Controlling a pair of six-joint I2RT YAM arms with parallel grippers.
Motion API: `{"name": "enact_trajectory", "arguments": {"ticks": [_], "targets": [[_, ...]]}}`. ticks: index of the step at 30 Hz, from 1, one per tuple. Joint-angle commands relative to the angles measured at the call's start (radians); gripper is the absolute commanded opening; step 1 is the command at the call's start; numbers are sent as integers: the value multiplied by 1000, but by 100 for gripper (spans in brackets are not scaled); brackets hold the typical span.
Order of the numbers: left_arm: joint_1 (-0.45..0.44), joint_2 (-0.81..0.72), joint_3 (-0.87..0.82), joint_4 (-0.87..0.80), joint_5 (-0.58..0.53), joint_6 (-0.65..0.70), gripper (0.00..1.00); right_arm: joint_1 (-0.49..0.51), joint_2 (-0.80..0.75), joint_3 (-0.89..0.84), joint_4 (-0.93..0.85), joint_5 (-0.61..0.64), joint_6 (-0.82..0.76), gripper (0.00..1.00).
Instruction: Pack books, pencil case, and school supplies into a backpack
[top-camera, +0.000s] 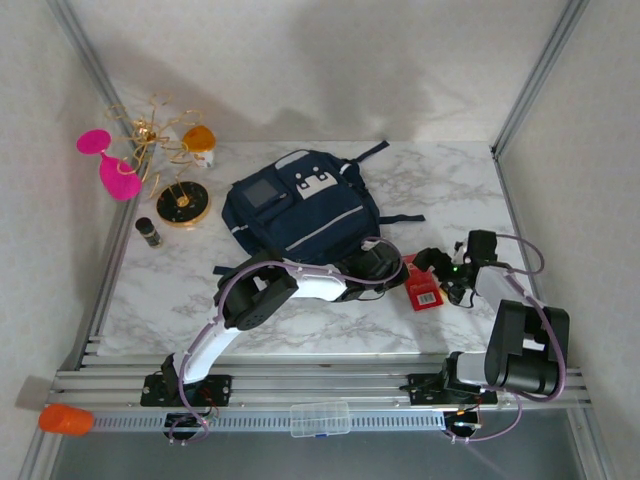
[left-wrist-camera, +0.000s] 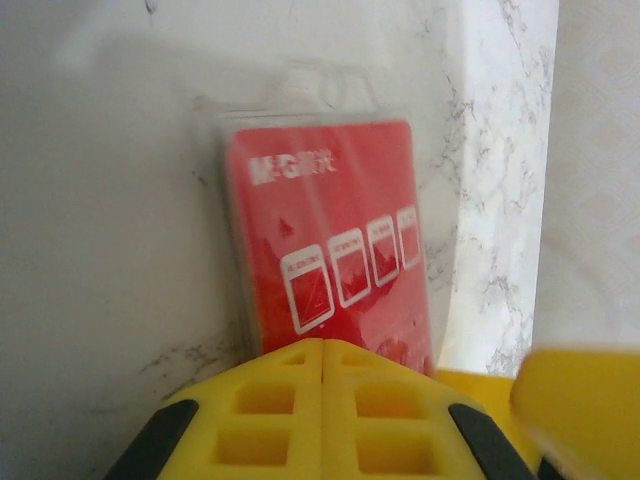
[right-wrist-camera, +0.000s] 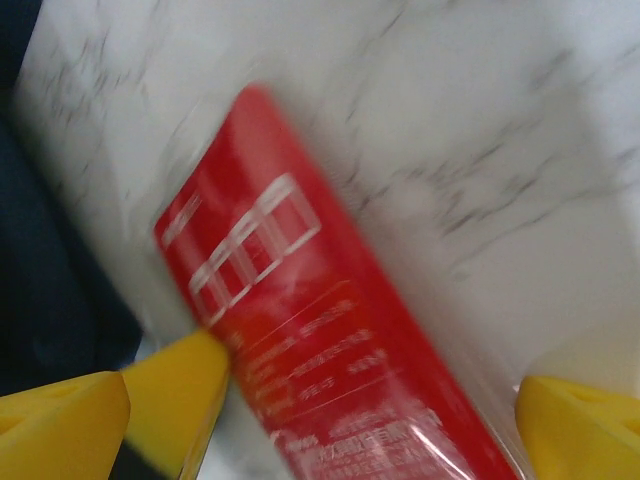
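Looking down, I see the red packet (left-wrist-camera: 325, 230) close to the left gripper (left-wrist-camera: 322, 345); the right gripper (right-wrist-camera: 320, 400) stands wide open around it.

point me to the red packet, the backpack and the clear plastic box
red packet (left-wrist-camera: 330, 250), left wrist view, middle of its red face
backpack (top-camera: 310, 205), top external view, front panel
clear plastic box (top-camera: 320, 418), top external view, middle of its lid
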Motion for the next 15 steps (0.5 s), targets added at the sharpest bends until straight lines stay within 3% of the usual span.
{"name": "enact_trajectory", "arguments": {"ticks": [1,6,15], "targets": [[30,18,-28,-109,-39,16,0,17,-30,-11,-49,-132,-27,99],[31,4,-52,-128,-59,21,0,16,-39,-6,-13,-236,-29,87],[21,-23,-33,-136,-49,48,0,-27,-27,-33,9,-226,-24,29]]}}
